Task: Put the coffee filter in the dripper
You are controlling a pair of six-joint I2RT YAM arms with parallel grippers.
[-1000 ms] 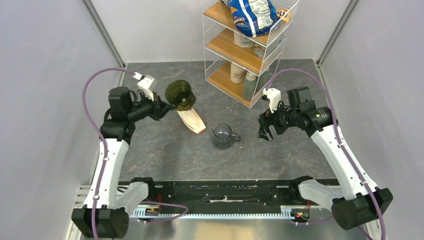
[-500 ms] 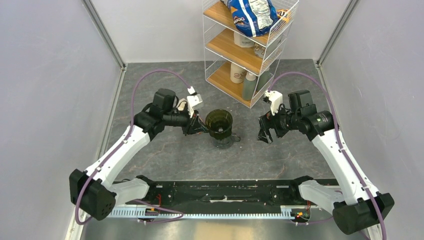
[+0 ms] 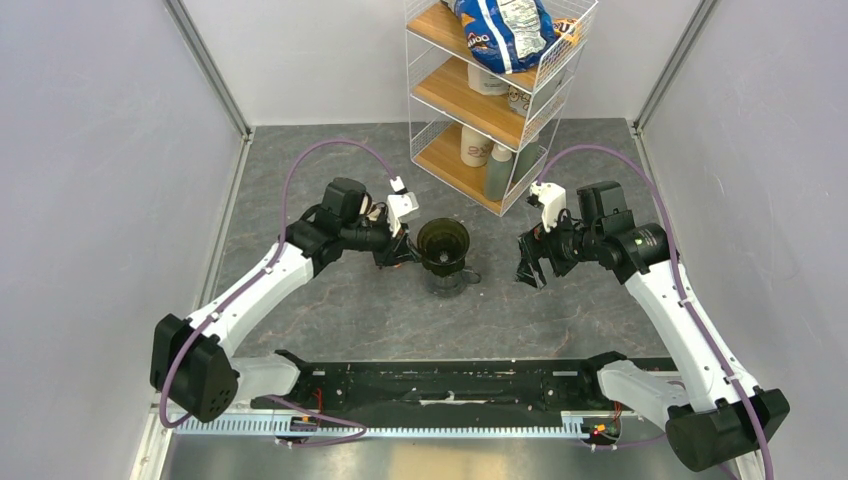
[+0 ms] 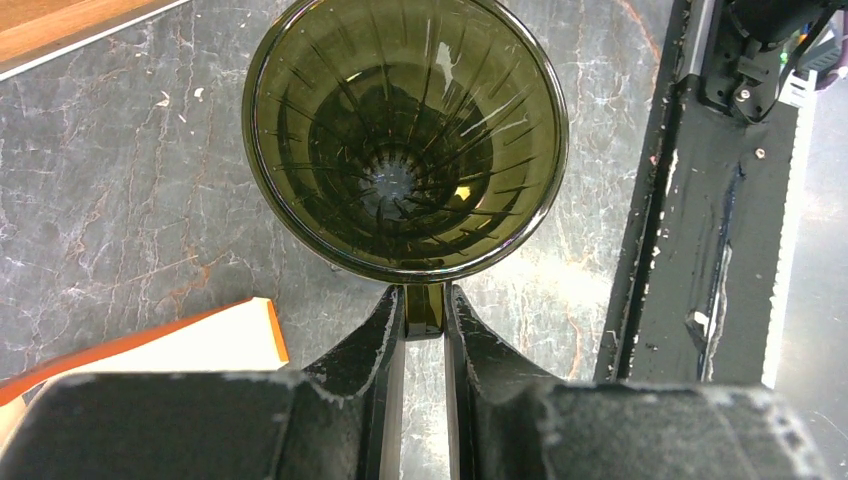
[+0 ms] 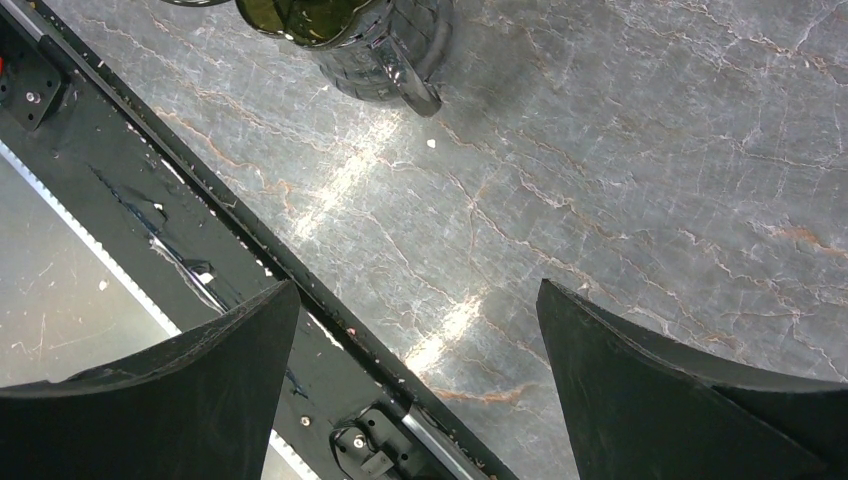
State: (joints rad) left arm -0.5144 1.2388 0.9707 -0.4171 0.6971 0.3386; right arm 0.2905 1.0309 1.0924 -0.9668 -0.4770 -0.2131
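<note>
While left tool (image 4: 424, 312) pinches it, dripper (image 4: 405, 140) tops vessel (image 5: 385, 62).

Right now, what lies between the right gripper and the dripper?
Only bare table separates the open right gripper from the dripper, seen in the top and right wrist views.

Overhead, the dripper (image 3: 442, 243) is covering most of the glass vessel (image 3: 445, 282), only its near wall and handle showing, and the top edge is cropping the wire shelf (image 3: 500, 100). In the left wrist view the body of the left gripper (image 4: 424, 318) and the left edge are cutting off the tan packet (image 4: 190, 345). In the right wrist view the top edge is cropping the dripper and the glass vessel, and the bottom edge is cropping the 2 fingers of the right gripper (image 5: 417, 290).
</note>
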